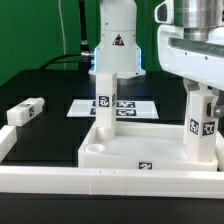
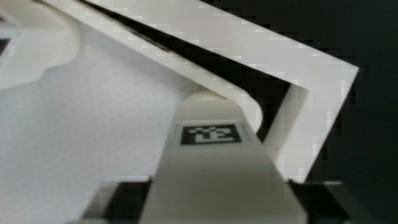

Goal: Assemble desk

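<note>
The desk's white tabletop (image 1: 120,150) lies tray-side up on the black table. One leg (image 1: 103,98) stands upright at the tabletop's far corner, towards the exterior view's left. A second tagged leg (image 1: 204,128) stands upright at the corner on the exterior view's right, with my gripper (image 1: 202,96) directly above and around its top. In the wrist view this leg (image 2: 215,150) runs between my dark fingers (image 2: 130,203) and my gripper (image 2: 217,208) straddles it. Whether the pads touch its sides does not show. The tabletop rim (image 2: 306,95) lies beyond.
A third leg (image 1: 24,112) lies loose on the table at the exterior view's left. The marker board (image 1: 125,106) lies flat behind the tabletop, before the arm's base (image 1: 117,45). A long white border rail (image 1: 90,184) runs along the front.
</note>
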Controlling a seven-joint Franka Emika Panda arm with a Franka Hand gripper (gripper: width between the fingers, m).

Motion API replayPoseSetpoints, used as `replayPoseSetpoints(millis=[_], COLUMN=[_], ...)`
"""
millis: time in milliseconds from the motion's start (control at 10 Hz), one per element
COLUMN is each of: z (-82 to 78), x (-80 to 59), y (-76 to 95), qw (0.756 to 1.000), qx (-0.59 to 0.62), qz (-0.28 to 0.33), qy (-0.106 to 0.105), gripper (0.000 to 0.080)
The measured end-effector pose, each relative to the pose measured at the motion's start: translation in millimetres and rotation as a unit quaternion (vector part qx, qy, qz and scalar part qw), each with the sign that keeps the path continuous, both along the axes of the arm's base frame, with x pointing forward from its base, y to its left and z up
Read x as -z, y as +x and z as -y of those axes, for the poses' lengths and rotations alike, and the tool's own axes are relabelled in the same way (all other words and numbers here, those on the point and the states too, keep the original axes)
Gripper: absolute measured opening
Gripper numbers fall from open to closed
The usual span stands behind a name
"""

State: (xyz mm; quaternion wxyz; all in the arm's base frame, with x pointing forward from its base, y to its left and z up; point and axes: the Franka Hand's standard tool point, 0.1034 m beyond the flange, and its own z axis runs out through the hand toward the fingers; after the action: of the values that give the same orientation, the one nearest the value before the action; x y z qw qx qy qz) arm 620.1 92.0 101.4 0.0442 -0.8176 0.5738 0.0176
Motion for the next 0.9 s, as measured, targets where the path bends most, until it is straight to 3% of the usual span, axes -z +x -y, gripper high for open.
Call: replayPoseSetpoints(millis=[200,500,900], z=[0.4,-3.7,-8.0], x=[0.0,0.1,1.2], y=[-0.1,-0.6,-1.8], qw=[0.999,0.981,0.926], qx=[-0.047,-0.196,-0.375], qz=[0.004,0.018,0.029], qy=[-0.001,-0.005,-0.017], gripper=[0.0629,0.0643,0.0649])
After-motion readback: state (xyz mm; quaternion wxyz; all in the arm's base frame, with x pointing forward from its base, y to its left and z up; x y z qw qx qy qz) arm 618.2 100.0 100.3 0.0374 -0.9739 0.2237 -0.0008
